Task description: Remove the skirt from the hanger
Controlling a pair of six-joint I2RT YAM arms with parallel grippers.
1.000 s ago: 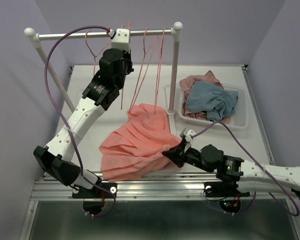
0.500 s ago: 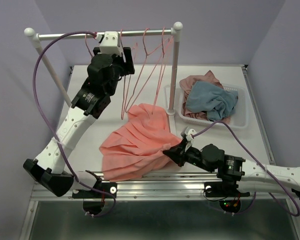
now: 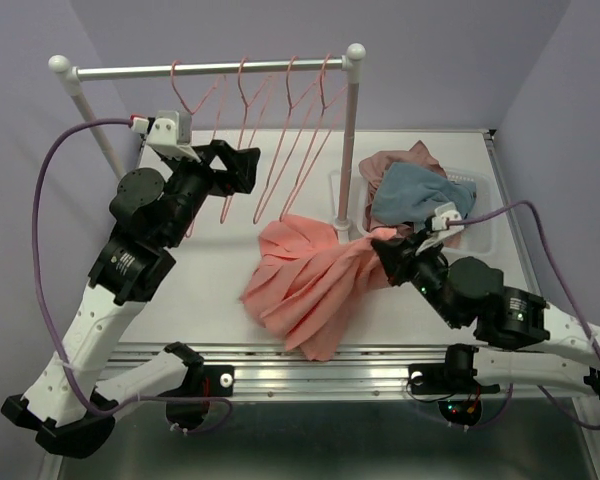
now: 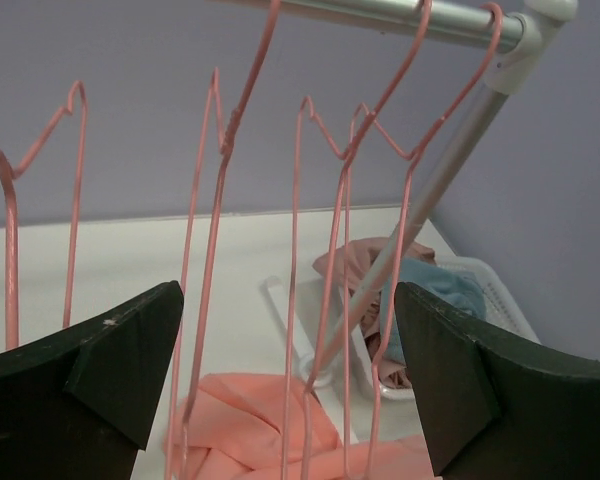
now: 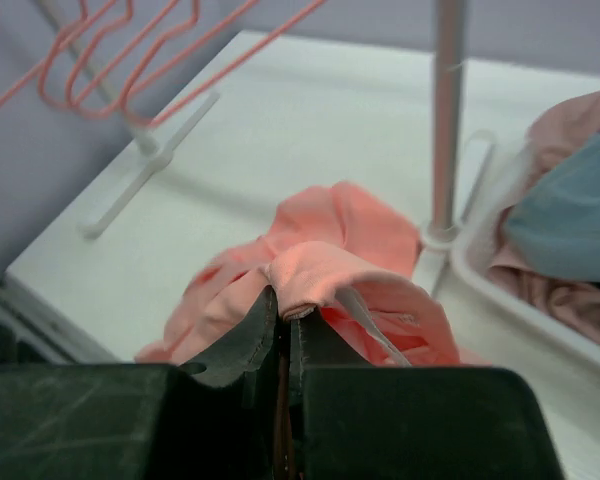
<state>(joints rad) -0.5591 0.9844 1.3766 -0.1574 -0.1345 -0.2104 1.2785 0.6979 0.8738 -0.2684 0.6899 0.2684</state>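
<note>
The salmon-coral skirt (image 3: 310,285) lies bunched on the white table, free of the hangers. Its right edge is lifted toward the rack post. My right gripper (image 3: 385,252) is shut on that edge. In the right wrist view the jaws (image 5: 285,312) pinch a fold of the skirt (image 5: 345,225) between them. Several pink wire hangers (image 3: 280,130) hang bare on the rail. My left gripper (image 3: 236,168) stands open just in front of them with nothing in it. In the left wrist view its fingers (image 4: 120,370) frame the hangers (image 4: 215,200) from close up.
A white basket (image 3: 487,225) at the back right holds a mauve-pink garment (image 3: 395,165) and a grey-blue garment (image 3: 420,200). The rack's right post (image 3: 350,140) stands between basket and skirt. Its rail (image 3: 130,71) crosses the back.
My left gripper opened, let go at the rail and drew back down-left. My right gripper pulled the skirt rightward and up, bunching it.
</note>
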